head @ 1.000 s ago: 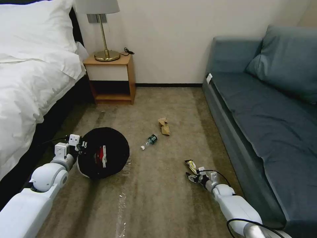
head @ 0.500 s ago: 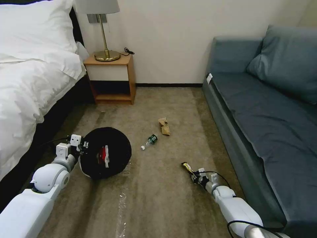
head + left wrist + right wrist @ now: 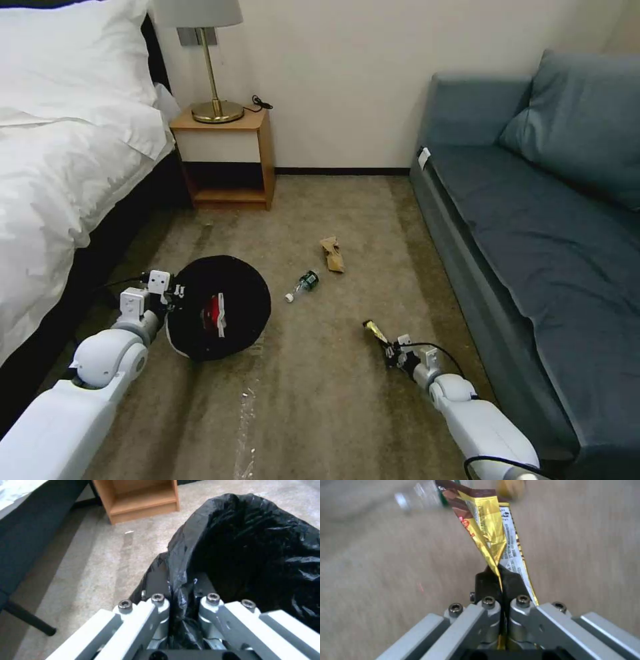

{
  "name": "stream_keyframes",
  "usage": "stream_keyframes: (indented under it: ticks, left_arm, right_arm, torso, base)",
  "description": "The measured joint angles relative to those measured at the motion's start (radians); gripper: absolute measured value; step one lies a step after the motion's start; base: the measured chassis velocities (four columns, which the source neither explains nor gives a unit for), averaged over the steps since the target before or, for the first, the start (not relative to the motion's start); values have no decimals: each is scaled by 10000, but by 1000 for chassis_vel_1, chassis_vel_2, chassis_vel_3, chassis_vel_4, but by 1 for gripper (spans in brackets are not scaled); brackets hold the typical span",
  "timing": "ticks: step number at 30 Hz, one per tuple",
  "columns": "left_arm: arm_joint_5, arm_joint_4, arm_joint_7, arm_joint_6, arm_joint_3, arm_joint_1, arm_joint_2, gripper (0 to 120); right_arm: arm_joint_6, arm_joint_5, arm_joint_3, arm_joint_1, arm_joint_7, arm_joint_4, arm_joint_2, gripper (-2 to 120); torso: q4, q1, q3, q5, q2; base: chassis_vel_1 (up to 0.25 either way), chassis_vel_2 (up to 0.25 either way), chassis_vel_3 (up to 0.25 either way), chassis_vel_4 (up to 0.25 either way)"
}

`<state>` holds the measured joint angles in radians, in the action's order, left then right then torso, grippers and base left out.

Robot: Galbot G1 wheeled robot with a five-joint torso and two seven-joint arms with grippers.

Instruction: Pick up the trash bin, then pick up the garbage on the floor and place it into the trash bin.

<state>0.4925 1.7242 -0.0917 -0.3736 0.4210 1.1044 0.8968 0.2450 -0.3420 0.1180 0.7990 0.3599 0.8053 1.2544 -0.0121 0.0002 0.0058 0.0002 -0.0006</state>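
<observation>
right gripper [image 3: 389, 351] clamped on the wrapper [image 3: 375, 331], bin [image 3: 220, 308] sits off to frame left, rim pinched by left gripper [image 3: 172, 298]

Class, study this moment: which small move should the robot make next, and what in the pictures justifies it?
Probably carry the yellow wrapper across to the trash bin. The right gripper is shut on it, while the left gripper clamps the bin's bagged rim, mouth open, with a red-and-white wrapper already inside.

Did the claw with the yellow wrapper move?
Yes. The right claw, shut on the yellow wrapper, moved away from the sofa, toward the bottle.
</observation>
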Motion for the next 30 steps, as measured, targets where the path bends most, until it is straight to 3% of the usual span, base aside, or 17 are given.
stream_keyframes:
  ticks: [8, 14, 16, 17, 19, 24, 26, 30]
  left_arm:
    - [-37, -176, -101, 99, -261, -251, 314, 6]
    - [-55, -431, -98, 262, -457, -487, 466, 6]
    - [-26, -522, -94, 333, -537, -613, 531, 6]
    - [-26, -522, -94, 333, -537, -613, 531, 6]
    - [23, -558, -81, 401, -533, -651, 567, 6]
    - [72, -596, -108, 459, -332, -576, 633, 6]
    - [334, -597, -392, 470, -287, -562, 819, 6]
    - [365, -595, -439, 487, -259, -527, 908, 6]
  right_arm:
    - [430, -211, -768, 416, -93, 2388, -191, 0]
    - [-12, -826, -1745, 28, -662, 3873, 135, 0]
    - [-485, -1937, -2620, -270, -1214, 4875, 341, 0]
    - [-485, -1937, -2620, -270, -1214, 4875, 341, 0]
    - [-982, -3424, -3575, -697, -1759, 5636, 591, 0]
    - [-1137, -4104, -4419, -1237, -1851, 5650, 1158, 0]
    - [-980, -3847, -4837, -1395, -1633, 4781, 1835, 0]
    - [-878, -3575, -4963, -1386, -1458, 4189, 2199, 0]
  torso:
    - [-2, 0, -2, -3, 0]
    - [1, 0, -2, -4, -1]
    - [1, 0, -1, -5, 0]
    - [1, 0, -1, -5, 0]
    - [0, 0, -2, -5, 0]
    - [3, 0, -3, -4, 0]
    - [1, 0, -3, -4, 0]
    - [0, 0, -1, -5, -1]
  base:
    - [0, 0, 0, 0]
    - [0, 0, 0, 0]
    - [0, 0, 0, 0]
    - [0, 0, 0, 0]
    - [0, 0, 0, 0]
    - [0, 0, 0, 0]
    - [0, 0, 0, 0]
    - [0, 0, 0, 0]
